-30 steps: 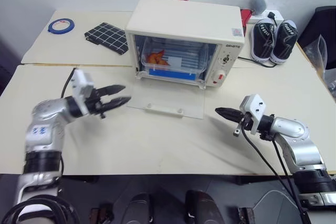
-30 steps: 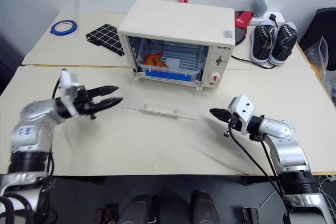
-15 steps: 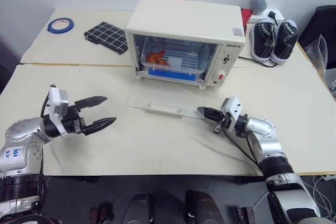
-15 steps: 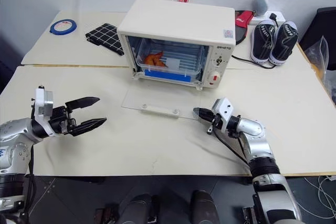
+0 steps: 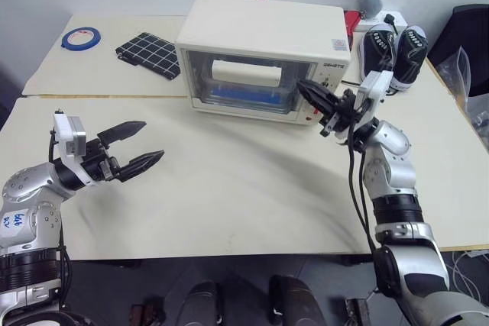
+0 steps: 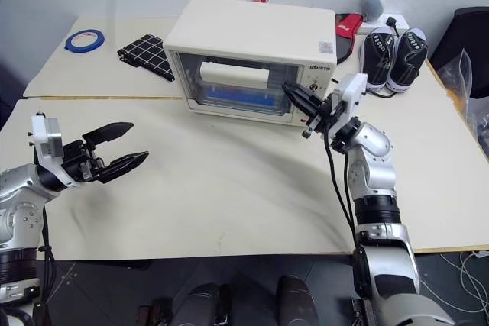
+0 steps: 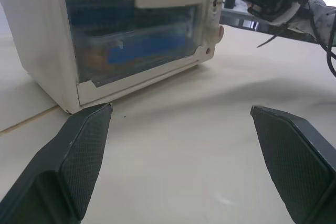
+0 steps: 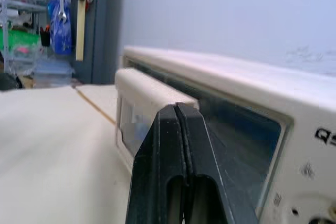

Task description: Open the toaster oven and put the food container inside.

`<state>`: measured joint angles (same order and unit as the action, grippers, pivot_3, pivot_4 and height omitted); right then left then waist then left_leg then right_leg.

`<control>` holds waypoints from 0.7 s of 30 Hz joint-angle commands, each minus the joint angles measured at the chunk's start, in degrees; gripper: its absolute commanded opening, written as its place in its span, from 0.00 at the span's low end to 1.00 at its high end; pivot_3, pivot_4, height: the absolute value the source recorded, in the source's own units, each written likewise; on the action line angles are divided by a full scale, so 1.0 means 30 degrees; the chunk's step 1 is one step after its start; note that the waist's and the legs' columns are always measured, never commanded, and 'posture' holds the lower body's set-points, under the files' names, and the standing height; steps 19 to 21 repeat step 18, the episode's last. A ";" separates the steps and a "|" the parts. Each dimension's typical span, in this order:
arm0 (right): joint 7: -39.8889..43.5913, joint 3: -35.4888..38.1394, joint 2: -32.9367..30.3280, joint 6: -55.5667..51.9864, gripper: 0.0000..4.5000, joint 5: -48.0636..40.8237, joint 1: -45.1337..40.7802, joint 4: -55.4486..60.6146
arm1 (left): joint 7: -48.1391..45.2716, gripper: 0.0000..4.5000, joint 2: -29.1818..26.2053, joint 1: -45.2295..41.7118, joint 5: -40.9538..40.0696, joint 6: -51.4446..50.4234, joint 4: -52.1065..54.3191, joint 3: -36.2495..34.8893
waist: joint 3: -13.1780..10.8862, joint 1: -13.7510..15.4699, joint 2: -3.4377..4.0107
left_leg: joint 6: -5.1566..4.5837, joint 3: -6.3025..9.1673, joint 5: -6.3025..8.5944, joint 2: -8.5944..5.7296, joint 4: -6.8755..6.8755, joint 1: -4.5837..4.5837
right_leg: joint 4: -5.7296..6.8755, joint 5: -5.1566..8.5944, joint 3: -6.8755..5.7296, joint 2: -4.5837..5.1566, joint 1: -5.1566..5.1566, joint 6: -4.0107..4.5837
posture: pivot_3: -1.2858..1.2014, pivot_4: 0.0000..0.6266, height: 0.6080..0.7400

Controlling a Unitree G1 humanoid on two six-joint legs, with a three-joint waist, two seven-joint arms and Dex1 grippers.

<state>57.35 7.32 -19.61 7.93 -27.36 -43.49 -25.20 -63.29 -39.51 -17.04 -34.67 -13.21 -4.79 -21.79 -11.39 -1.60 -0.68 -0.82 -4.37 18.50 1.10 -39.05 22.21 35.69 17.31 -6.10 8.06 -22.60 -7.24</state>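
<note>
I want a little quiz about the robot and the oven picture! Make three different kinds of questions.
1. True or false: the glass door of the toaster oven is closed.
2. Where is the food container?
A. on the table beside the oven
B. inside the oven, behind the glass
C. in the left hand
3. Fill in: the left hand is ____, and the right hand is shut.

Key
1. True. The door stands upright with its white handle near the top.
2. B
3. open
</note>
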 commanded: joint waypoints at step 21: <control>0.5885 -0.0579 -0.5787 -0.1354 0.99 -0.0095 1.1807 0.9512 | 0.0395 1.00 -0.1118 0.6555 0.3806 0.6017 0.1430 -0.0174 | -0.0007 0.0060 0.0012 | -0.0068 -0.0072 0.0036 -0.0041 0.0019 -0.0044 | -0.0018 -0.0001 -0.0032 0.0116 0.0011 -0.0004 | 0.52 0.24 1.00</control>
